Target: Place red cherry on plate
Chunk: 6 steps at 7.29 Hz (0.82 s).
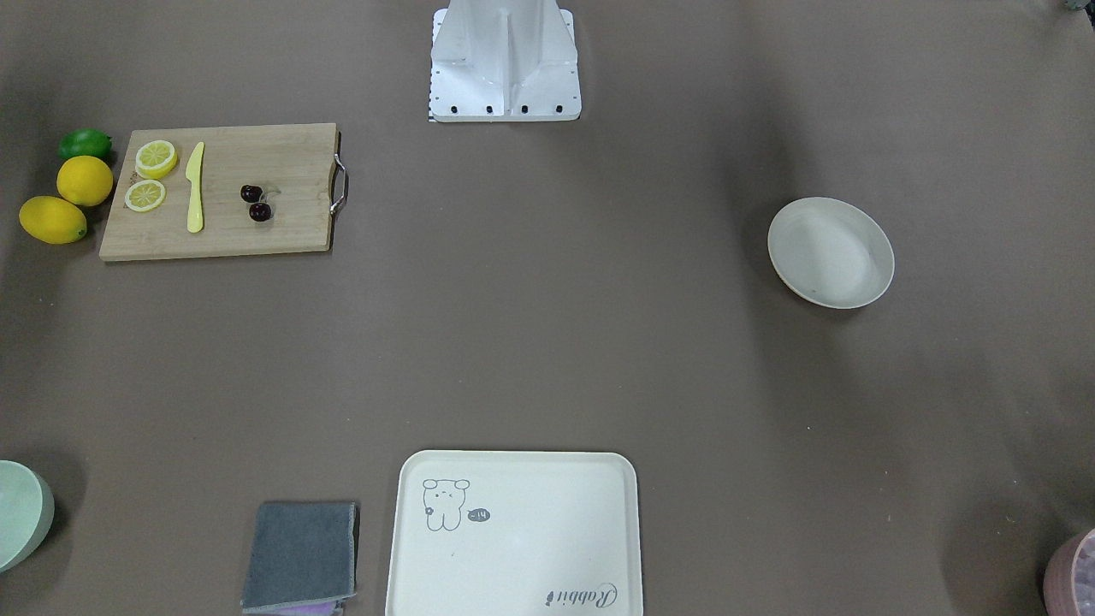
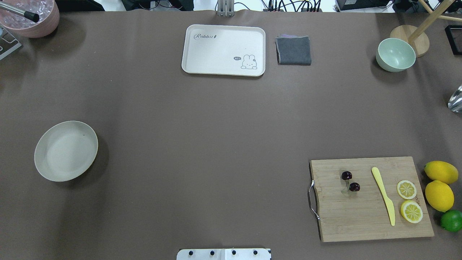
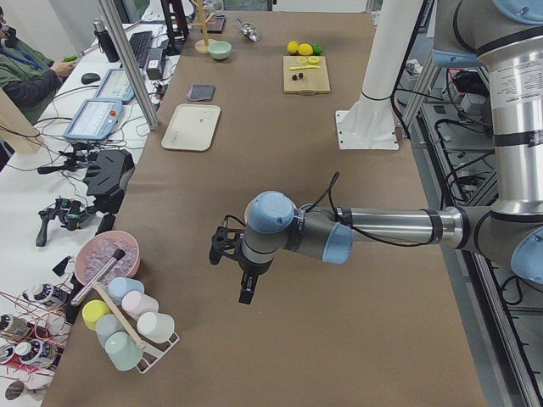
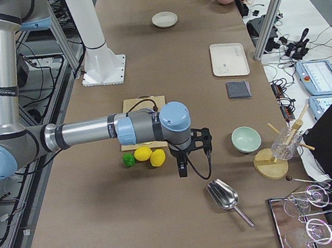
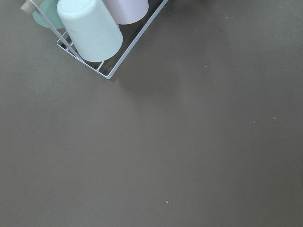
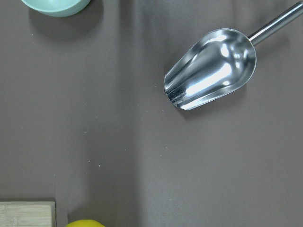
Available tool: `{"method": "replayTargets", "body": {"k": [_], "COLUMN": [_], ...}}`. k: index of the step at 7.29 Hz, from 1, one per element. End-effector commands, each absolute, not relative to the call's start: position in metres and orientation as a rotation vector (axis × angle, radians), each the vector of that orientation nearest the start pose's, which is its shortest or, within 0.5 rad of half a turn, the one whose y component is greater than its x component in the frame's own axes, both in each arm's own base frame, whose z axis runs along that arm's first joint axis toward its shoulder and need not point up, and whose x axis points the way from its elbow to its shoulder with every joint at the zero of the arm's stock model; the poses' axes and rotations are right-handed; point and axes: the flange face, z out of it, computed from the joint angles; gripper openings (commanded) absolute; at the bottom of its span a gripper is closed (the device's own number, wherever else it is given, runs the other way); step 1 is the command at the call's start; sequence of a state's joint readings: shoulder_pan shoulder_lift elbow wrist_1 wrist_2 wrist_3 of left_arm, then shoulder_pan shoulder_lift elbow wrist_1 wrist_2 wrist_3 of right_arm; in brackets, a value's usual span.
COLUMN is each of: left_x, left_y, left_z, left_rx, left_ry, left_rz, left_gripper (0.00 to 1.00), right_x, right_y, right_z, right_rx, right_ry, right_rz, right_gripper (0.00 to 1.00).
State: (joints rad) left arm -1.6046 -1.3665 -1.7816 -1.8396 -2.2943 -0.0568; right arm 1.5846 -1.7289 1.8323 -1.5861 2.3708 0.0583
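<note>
The red cherry [image 1: 255,203], a joined dark pair, lies on a wooden cutting board [image 1: 282,231]; from overhead the red cherry [image 2: 350,181] is on the board's left half. The off-white round plate [image 2: 66,150] sits bare at the table's opposite side, also seen as the plate [image 1: 830,252]. My left gripper [image 3: 245,290] hangs over bare table near a cup rack, far from both; I cannot tell whether it is open or shut. My right gripper [image 4: 182,167] hovers beyond the lemons near a metal scoop; its state also cannot be told.
On the board lie a yellow knife [image 2: 384,195] and two lemon slices [image 2: 409,200]. Lemons [image 2: 439,184] and a lime [image 2: 452,220] sit beside it. A cream tray [image 2: 223,50], grey cloth [image 2: 293,50], green bowl [image 2: 395,55], metal scoop [image 6: 213,68] and cup rack [image 5: 94,33] stand around.
</note>
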Motion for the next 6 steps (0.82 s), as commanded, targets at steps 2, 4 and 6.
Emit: {"method": "replayTargets", "body": {"k": [2,4,6], "left_x": [-0.0818,-0.0820,-0.0815], "left_y": [-0.4204,-0.4198,-0.4180], "left_z": [0.6214,0.6222,0.6215], "left_rx": [0.254,0.253,0.260], "left_ry": [0.719,0.716,0.721], "left_rz": [0.013,0.012,0.023], "left_gripper": [0.98,0.98,0.98], "right_x": [0.0678,0.0678,0.0678], "right_y": [-0.4271,-0.4262,-0.4283], "right_z": [0.6031,0.6054,0.6027], "right_rx": [0.064,0.058,0.062], "right_ry": [-0.800,-0.800,-0.800], "right_rz": [0.034,0.036,0.037], "right_gripper": [1.00,1.00,1.00]}}
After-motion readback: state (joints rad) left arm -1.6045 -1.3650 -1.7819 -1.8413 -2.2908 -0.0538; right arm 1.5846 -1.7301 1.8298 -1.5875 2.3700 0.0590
